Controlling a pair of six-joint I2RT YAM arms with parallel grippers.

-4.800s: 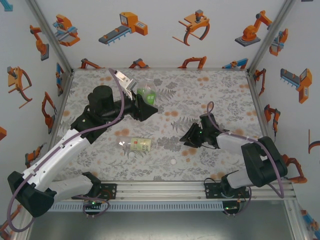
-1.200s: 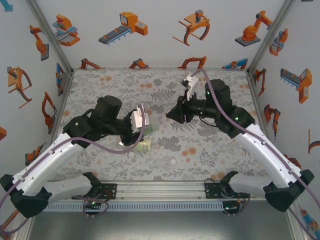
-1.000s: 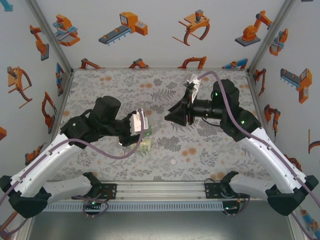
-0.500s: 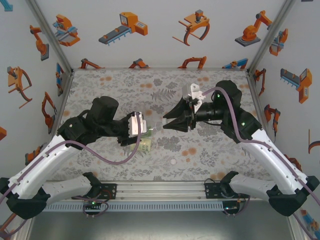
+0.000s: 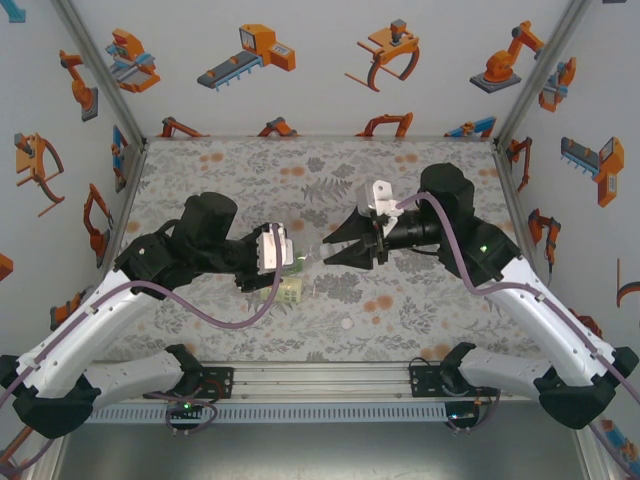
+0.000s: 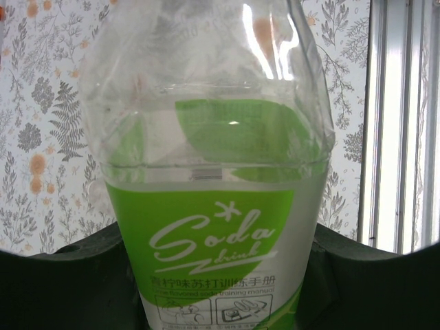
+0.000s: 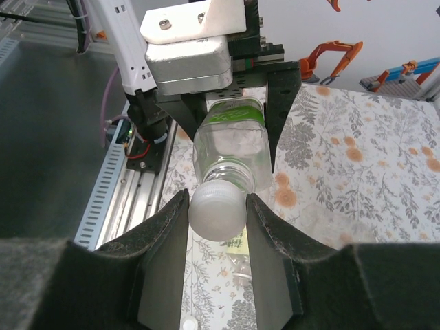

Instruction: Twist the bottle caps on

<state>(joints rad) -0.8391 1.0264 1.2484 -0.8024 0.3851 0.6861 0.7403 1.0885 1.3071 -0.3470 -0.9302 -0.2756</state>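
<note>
Cap meets bottle neck
The white cap (image 7: 218, 214), clamped in my right gripper (image 5: 338, 250), has just closed onto the neck of the green-labelled bottle (image 6: 218, 206). My left gripper (image 5: 288, 258) grips that bottle above the table (image 5: 430, 310). Threading can begin.

Glossy clear plastic bottle (image 6: 220, 172) with smooth green printed label, matt white plastic cap (image 7: 218, 210), grainy matt-black fingers (image 7: 163, 240) of the right tool (image 7: 217, 201), matt floral-print tabletop (image 5: 450, 170).

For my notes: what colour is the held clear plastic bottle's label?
The bottle label: bright green, white script; best in left wrist view.
</note>
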